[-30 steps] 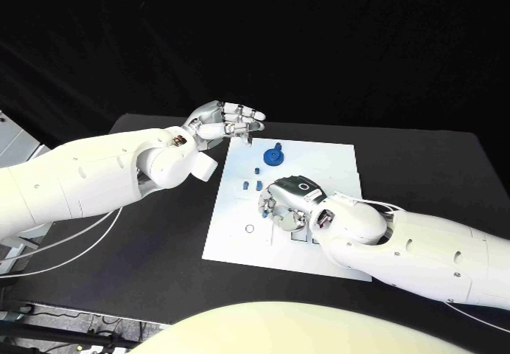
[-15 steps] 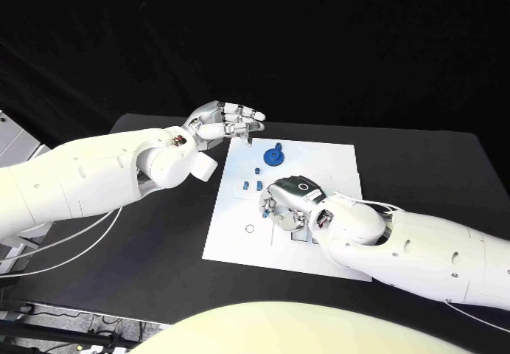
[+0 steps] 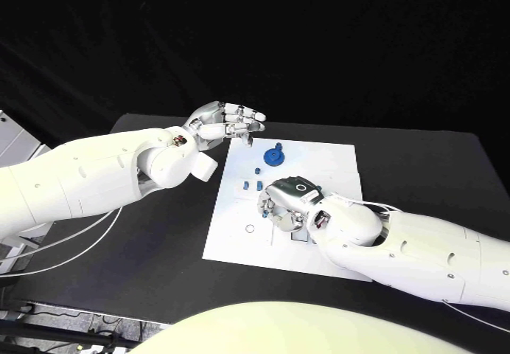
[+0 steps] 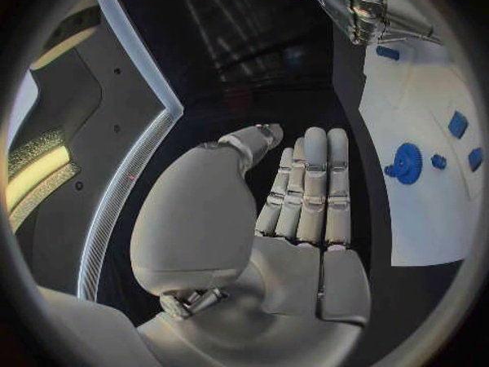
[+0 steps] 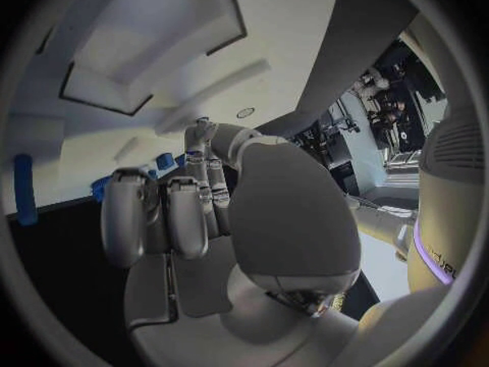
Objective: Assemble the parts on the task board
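The white task board (image 3: 332,164) lies in the middle of the black table. A blue gear (image 3: 274,155) (image 4: 407,163) sits near its far edge, with small blue parts (image 3: 253,182) just in front of it. My right hand (image 3: 288,202) is low over the board's middle, fingers curled down. A small blue part (image 3: 262,210) (image 5: 163,161) shows between its fingers and thumb, mostly hidden. My left hand (image 3: 225,122) (image 4: 301,212) hovers off the board's far left corner. Its fingers lie side by side and it holds nothing.
A long blue piece (image 5: 23,189) lies on the board beside my right hand. Recessed slots mark the board (image 5: 112,65). Bare black table (image 3: 159,228) lies left of the board, and more to its right (image 3: 425,169).
My right hand has barely moved over the board. The left hand has stayed put.
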`<act>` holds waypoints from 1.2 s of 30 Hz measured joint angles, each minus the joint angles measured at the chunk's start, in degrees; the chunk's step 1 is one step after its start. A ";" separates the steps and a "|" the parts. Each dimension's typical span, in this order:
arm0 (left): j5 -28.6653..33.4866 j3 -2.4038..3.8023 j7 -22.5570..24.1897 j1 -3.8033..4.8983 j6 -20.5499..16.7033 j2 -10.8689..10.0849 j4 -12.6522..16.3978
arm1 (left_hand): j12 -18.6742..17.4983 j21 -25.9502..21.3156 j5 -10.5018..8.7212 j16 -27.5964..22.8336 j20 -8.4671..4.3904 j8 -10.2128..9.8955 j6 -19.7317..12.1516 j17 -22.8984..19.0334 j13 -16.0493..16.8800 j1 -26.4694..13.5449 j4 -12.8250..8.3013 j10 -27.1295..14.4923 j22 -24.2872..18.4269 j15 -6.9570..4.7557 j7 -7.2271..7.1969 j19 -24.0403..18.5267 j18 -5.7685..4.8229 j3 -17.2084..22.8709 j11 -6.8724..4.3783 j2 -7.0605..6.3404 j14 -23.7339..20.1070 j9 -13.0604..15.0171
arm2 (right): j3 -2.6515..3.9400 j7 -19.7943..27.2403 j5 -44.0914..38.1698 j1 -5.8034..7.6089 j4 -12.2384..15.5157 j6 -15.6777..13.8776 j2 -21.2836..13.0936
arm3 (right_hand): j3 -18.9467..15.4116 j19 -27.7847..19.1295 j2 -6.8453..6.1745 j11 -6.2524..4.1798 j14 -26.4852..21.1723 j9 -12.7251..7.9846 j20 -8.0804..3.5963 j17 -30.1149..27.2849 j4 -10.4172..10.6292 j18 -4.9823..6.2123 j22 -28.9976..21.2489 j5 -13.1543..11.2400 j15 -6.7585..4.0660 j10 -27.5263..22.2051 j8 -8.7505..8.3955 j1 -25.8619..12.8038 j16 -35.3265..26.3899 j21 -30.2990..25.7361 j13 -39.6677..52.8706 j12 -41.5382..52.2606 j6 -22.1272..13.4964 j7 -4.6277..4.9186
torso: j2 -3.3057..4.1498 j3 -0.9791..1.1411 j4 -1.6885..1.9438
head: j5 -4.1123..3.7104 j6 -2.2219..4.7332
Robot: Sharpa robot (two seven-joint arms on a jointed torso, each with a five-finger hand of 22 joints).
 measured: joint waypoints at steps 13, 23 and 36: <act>-0.02 0.00 -0.17 0.00 0.17 0.00 0.00 | 0.00 0.00 0.00 0.00 0.00 0.00 0.00 0.00 0.04 0.00 0.00 0.00 -0.06 0.00 0.00 0.00 0.00 0.00 0.00 0.00 0.00 0.00 | -0.37 0.71 0.16 0.02 -0.78 0.68 0.52 | -0.71 -0.09 -1.24 0.60 -0.01 0.10 0.51 -0.87 -0.36 0.00 0.04 1.07 1.04 -4.02 -1.91 -4.92 0.00 -3.65 -1.18 -1.19 -2.97 1.77 | -0.02 0.03 -0.04 | -0.04 0.00; -0.03 0.00 -0.34 0.01 0.24 -0.02 -0.04 | 0.00 0.00 0.00 0.00 0.00 0.00 0.00 -0.06 0.04 0.00 0.00 0.00 -0.05 0.00 0.00 0.00 0.00 0.00 0.00 0.00 0.00 -0.06 | -0.68 0.86 0.36 -0.19 0.62 -0.65 -1.61 | -1.90 -2.30 -2.80 2.27 -0.02 -1.06 2.24 -4.64 -1.55 0.92 0.04 1.49 2.26 -12.73 -5.32 -5.47 -1.67 -10.71 -3.25 -0.70 -7.81 1.60 | -0.04 0.04 -0.07 | -0.30 0.00; -0.07 0.00 -0.51 0.01 0.27 -0.29 -0.13 | 0.00 -0.21 0.00 0.00 0.00 0.00 -0.13 -0.05 0.03 0.00 0.00 0.00 -0.13 0.00 0.13 0.00 0.00 0.00 0.00 0.00 0.00 -0.06 | 0.84 -0.08 1.24 1.83 7.13 -3.23 -8.97 | -2.46 -2.29 -2.80 2.07 -0.02 -1.06 2.24 -3.79 -1.32 0.92 0.03 1.82 2.26 -12.94 -5.32 -5.47 -1.39 -9.75 -2.97 0.83 -7.81 1.60 | -0.06 0.05 -0.09 | -0.82 0.00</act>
